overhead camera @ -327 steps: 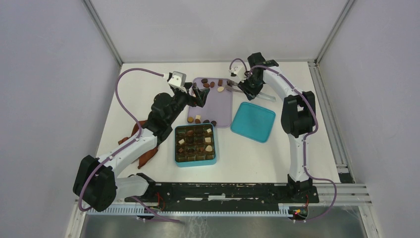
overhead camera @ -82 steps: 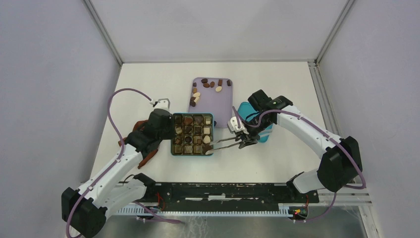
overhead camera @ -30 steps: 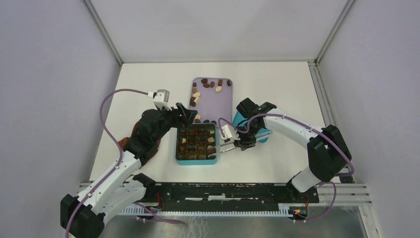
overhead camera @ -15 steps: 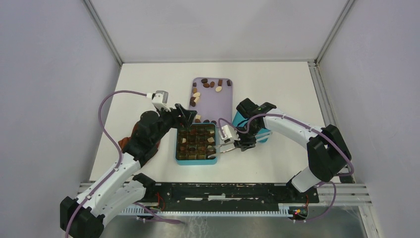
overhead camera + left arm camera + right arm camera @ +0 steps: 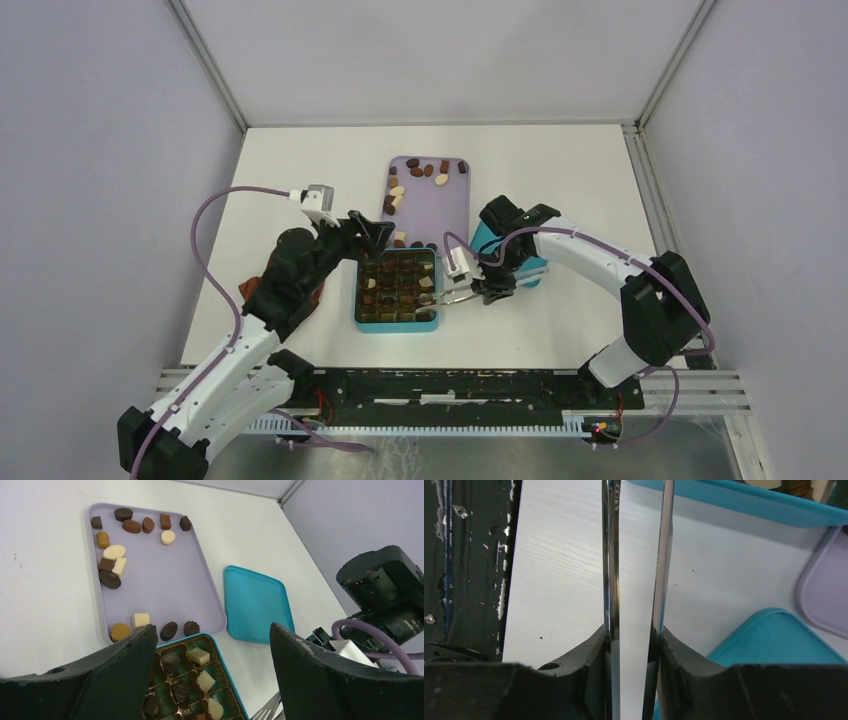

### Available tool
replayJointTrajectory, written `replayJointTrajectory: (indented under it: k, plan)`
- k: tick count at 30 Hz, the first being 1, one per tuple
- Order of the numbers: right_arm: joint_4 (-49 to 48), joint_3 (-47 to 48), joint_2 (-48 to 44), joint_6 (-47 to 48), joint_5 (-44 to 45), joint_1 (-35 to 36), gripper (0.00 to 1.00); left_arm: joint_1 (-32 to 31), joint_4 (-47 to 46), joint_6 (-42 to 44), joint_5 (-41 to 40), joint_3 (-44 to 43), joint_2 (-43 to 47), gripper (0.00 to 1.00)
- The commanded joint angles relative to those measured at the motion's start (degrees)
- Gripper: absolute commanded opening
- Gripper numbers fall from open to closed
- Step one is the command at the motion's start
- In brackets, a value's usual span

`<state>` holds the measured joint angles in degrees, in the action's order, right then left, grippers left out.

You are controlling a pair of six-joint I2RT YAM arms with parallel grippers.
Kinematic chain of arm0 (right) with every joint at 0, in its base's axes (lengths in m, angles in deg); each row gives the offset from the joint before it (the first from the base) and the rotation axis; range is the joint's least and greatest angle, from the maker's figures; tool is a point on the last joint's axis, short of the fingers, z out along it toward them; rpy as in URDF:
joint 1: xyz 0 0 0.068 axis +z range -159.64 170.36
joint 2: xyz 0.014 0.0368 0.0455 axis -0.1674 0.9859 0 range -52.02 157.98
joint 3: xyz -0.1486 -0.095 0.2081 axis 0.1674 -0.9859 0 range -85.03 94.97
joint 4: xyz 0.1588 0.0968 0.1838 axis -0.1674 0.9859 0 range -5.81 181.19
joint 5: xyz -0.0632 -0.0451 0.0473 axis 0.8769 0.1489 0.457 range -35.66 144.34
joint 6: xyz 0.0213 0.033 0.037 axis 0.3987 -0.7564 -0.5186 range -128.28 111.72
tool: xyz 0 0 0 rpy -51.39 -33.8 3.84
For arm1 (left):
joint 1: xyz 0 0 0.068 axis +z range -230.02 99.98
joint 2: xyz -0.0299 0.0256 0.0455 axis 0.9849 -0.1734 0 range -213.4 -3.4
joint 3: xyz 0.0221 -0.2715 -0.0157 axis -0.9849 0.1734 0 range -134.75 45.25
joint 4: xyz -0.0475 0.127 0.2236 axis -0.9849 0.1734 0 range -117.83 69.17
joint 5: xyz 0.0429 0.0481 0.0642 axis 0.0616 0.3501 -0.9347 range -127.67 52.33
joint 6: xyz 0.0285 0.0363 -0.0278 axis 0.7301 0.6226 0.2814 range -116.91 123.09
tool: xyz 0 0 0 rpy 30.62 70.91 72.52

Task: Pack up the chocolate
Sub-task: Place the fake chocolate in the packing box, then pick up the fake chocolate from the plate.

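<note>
The bench (image 5: 300, 170) carries a purple tray (image 5: 452, 215) whose long axis runs 12 to 6 o'clock in the overhead view. A teal box (image 5: 396, 326) with a gridded insert sits just off the tray's 6 o'clock end. A teal lid (image 5: 257, 605) lies at the tray's 4 o'clock, and the right arm crosses over it. A reddish-brown cloth (image 5: 250, 290) lies at the box's 9 o'clock, largely under the left arm.

The chocolate (image 5: 131, 526) is in two places. Loose pieces lie flat on the tray:
- a row across the 12 o'clock end;
- a small cluster down the 9 o'clock side;
- a few at the 6 o'clock end.

The rest sit one to a cell in the box. The loose oval pieces have no common heading, and their long axes lie at differing angles.

The left pincer (image 5: 375, 233) hovers over the gap between tray and box. Its jaws are spread wide with nothing between them, and it blocks the overhead view of the nearest tray pieces.

The right pincer (image 5: 478, 290) is clamped on metal tongs (image 5: 610, 555), its fingers (image 5: 591, 650) pressing the two blades from outside. The tongs point toward 9 o'clock and reach the box's 3 o'clock wall near the corner closest to the arms. I cannot tell whether the tips hold a piece.
</note>
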<state>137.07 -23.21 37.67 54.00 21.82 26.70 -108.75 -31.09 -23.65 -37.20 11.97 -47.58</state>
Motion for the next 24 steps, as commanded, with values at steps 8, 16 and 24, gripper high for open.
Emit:
replayJointTrajectory:
  k: [8, 16, 24]
  plan:
    - [-5.03, 8.36, -4.09, -11.66, -8.51, -14.42, 0.39, 0.02, -7.81, 0.82, -9.27, -1.06, 1.48, 1.00]
    - [-9.97, 19.99, 7.68, -21.15, 12.68, -17.86, 0.40, 0.06, -9.93, 8.81, -8.07, -5.24, -6.71, 0.98]
    - [-5.49, 40.96, 25.86, -23.78, 21.75, -18.64, 0.41, -0.06, -18.49, 14.66, -12.06, -1.48, -7.01, 0.97]
